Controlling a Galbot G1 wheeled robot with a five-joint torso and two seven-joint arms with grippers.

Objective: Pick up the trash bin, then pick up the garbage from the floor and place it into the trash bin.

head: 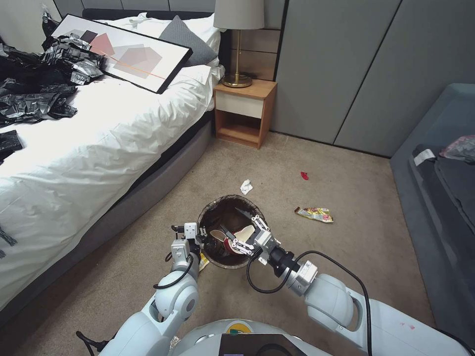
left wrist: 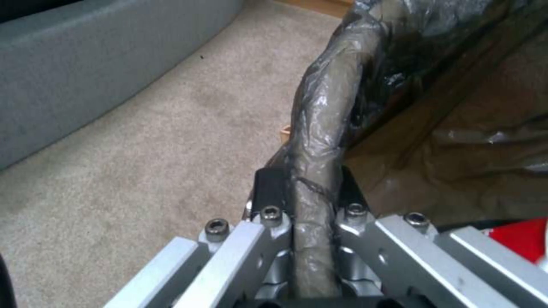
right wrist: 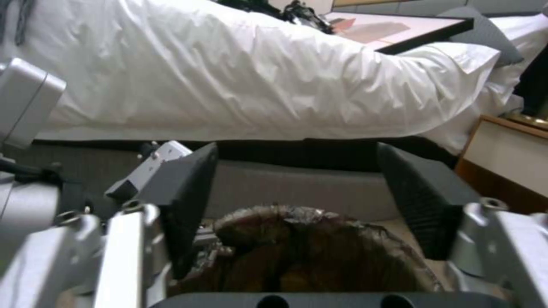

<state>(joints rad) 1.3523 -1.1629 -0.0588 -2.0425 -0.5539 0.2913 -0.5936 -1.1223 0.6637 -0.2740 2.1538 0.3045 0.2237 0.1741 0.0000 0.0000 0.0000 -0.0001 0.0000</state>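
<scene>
Trash bin (head: 231,232) standing on the carpet just off the bed's (head: 99,148) near corner, brown liner wrapped over the rim; red-and-white cup pieces (head: 232,240) lie inside. Left tool (head: 190,232) clamped tight on the bin's rim at its left side; in the left wrist view the bagged rim (left wrist: 320,141) runs straight between the closed fingers. Right tool (head: 247,232) hangs above the bin's mouth, jaws spread wide, nothing between them. Litter on the carpet beyond the bin: white crumpled scrap (head: 246,186) near the far rim, multicoloured snack wrapper (head: 314,214) to the right, small red scrap (head: 304,175) farther off. Something yellow (head: 203,262) pokes out under the bin's near left edge. Bed carries black plastic sheets (head: 34,94) and a framed picture (head: 123,52). Wooden nightstand (head: 245,111) with lamp (head: 238,44) stands against grey wall panels. Grey sofa (head: 440,198) at right.
</scene>
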